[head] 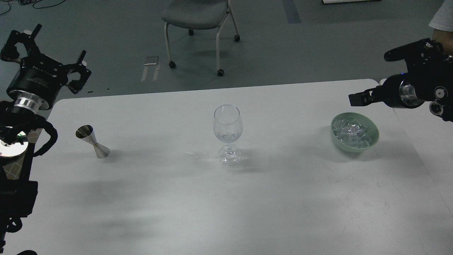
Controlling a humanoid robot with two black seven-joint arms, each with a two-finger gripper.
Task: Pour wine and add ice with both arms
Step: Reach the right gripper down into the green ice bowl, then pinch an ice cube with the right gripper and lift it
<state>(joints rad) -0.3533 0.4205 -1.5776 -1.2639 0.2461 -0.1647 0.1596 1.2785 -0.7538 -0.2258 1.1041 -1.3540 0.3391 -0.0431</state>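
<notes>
A clear wine glass (227, 129) stands upright at the table's middle, with a faint glint low in its bowl; I cannot tell whether that is wine. A steel jigger (92, 141) stands at the left; its contents are hidden. The ice (351, 131) is a heap of clear cubes in a pale green bowl (372, 139) at the right. My left gripper (47, 53) is open and empty, beyond the table's far-left corner, well behind the jigger. My right gripper (355, 99) hovers just behind and above the bowl, seen side-on, so its fingers cannot be told apart.
The white table (226, 205) has small wet glints (196, 153) left of the glass's foot. A second table (424, 134) adjoins on the right. A grey wheeled chair (198, 17) stands on the floor behind. A person's arm (442, 21) shows at the top right.
</notes>
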